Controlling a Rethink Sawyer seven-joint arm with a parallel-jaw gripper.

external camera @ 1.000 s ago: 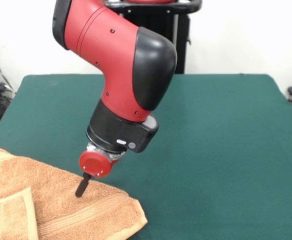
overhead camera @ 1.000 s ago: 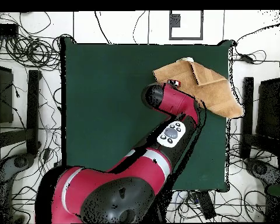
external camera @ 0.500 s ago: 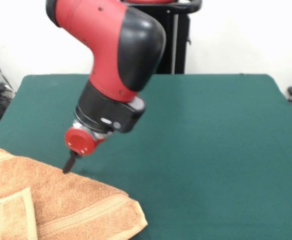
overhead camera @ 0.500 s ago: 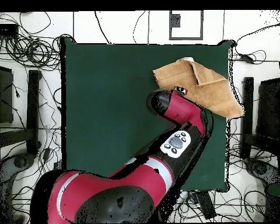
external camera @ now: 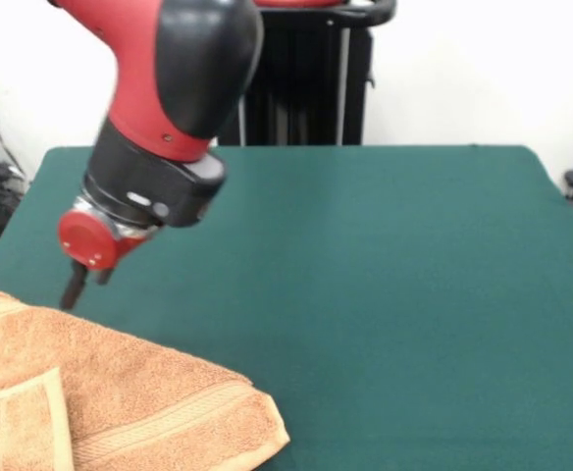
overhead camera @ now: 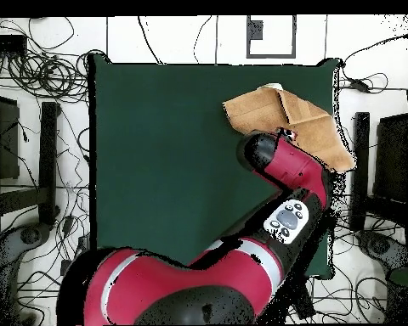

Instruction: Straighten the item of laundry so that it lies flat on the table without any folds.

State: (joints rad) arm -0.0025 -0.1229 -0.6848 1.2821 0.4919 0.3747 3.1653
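The orange-tan terry-cloth towel (external camera: pixel 100 402) lies at a corner of the dark green felt-covered bench (external camera: pixel 385 294), one flap folded over, part overhanging the edge. The black gripper (external camera: pixel 82 285) hovers just above the towel's edge, fingers spread wide, empty. A careless drag could pull the towel off. No readable writing.

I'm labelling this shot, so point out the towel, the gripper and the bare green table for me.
towel (external camera: pixel 120 392), front view, on its open terry face.
gripper (external camera: pixel 85 285), front view, between the two dark fingertips, above the towel's far edge.
table (external camera: pixel 404 294), front view, on bare green cloth.
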